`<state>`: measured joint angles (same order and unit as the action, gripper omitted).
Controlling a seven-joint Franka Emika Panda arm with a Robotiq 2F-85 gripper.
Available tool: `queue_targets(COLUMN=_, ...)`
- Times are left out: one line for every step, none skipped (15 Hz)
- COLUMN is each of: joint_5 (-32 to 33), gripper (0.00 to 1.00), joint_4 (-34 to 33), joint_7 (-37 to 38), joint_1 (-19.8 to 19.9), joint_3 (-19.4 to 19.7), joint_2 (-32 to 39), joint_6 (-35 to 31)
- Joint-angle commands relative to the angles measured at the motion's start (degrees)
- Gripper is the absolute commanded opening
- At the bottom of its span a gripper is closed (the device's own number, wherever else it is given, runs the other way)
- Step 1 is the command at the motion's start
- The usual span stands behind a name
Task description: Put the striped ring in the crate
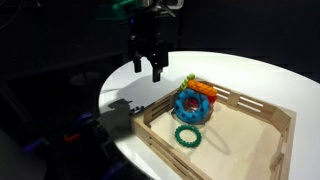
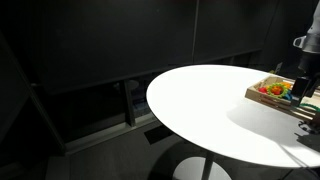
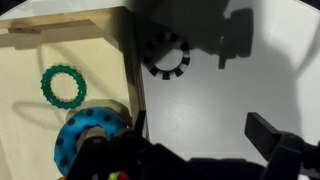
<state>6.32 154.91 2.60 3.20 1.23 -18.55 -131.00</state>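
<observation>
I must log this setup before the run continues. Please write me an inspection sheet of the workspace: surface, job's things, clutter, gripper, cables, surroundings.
Surface: white round table, brightly lit.
Job's things: striped ring lies flat on the table, just outside the wall of the crate; not yet inside.
Clutter: green ring flat on the crate floor; blue ring in the crate with colourful toys beside it.
Gripper: gripper open, holding nothing, above the table beside the crate.
Cables: nothing seen.
Surroundings: dark room; details cannot be told.
</observation>
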Motion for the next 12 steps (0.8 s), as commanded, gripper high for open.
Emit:
queue_targets(joint_5=-0.88, gripper=1.0, joint_4=0.59, joint_7=0.4, joint_1=0.62, joint_3=0.68, joint_2=1.54, joint_6=0.06)
queue_targets(joint_5=-1.09, gripper=1.0, joint_4=0.89, joint_7=0.28, joint_1=0.63, joint_3=0.83, joint_2=1.95, joint_6=-0.03)
queue_targets(joint_5=-1.34, gripper=1.0, joint_4=1.19, joint_7=0.01, joint_1=0.54, joint_3=1.02, joint_2=2.33, joint_6=-0.21)
queue_targets(joint_5=-1.57, gripper=1.0, joint_4=1.47, joint_7=-0.22, joint_1=0.43, joint_3=1.13, joint_2=2.69, joint_6=-0.36)
queue_targets(joint_5=-1.96, gripper=1.0, joint_4=1.88, joint_7=-0.65, joint_1=0.24, joint_3=1.23, joint_2=2.92, joint_6=-0.71)
queue_targets(joint_5=-2.26, gripper=1.0, joint_4=2.32, joint_7=-0.9, joint_1=0.1, joint_3=1.25, joint_2=3.03, joint_6=-1.06)
queue_targets(joint_5=-2.49, gripper=1.0, joint_4=2.78, joint_7=-0.98, joint_1=0.03, joint_3=1.2, joint_2=3.12, joint_6=-1.4)
queue_targets(joint_5=-2.69, gripper=1.0, joint_4=3.3, joint_7=-1.13, joint_1=-0.03, joint_3=1.17, joint_2=3.16, joint_6=-1.88)
queue_targets(joint_5=-2.77, gripper=1.0, joint_4=3.94, joint_7=-1.4, joint_1=-0.11, joint_3=1.17, joint_2=3.11, joint_6=-2.44)
queue_targets(joint_5=-2.8, gripper=1.0, joint_4=4.64, joint_7=-1.64, joint_1=-0.2, joint_3=1.14, joint_2=3.09, joint_6=-3.24)
queue_targets(joint_5=-2.86, gripper=1.0, joint_4=5.23, joint_7=-1.94, joint_1=-0.3, joint_3=1.14, joint_2=3.09, joint_6=-4.0)
queue_targets(joint_5=-3.0, gripper=1.0, joint_4=4.91, joint_7=-2.36, joint_1=-0.49, joint_3=1.12, joint_2=3.79, joint_6=-4.66)
